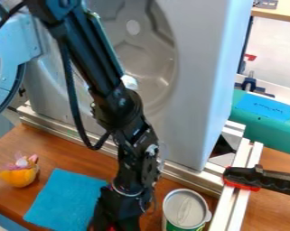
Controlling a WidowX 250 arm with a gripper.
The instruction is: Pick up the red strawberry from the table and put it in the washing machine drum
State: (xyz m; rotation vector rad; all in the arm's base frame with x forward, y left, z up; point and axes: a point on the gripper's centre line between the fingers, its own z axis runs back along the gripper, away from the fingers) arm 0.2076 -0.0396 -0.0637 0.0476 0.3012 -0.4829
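My gripper [118, 208] hangs down at the bottom edge, left of centre, and its lower end runs out of the frame. It is over the right side of a flat blue cloth [65, 198] on the brown table. To its right stands a can [184, 210] with a silver lid and a green side, close to the metal rail. An orange plush toy [20, 172] with pink and white parts on top lies left of the cloth.
Behind the arm stands a grey washer-like housing [198, 85] with its round door [8, 67] swung out left. Metal rails [72, 133] run along its base. A black-and-red clamp [261, 180] grips the right rail.
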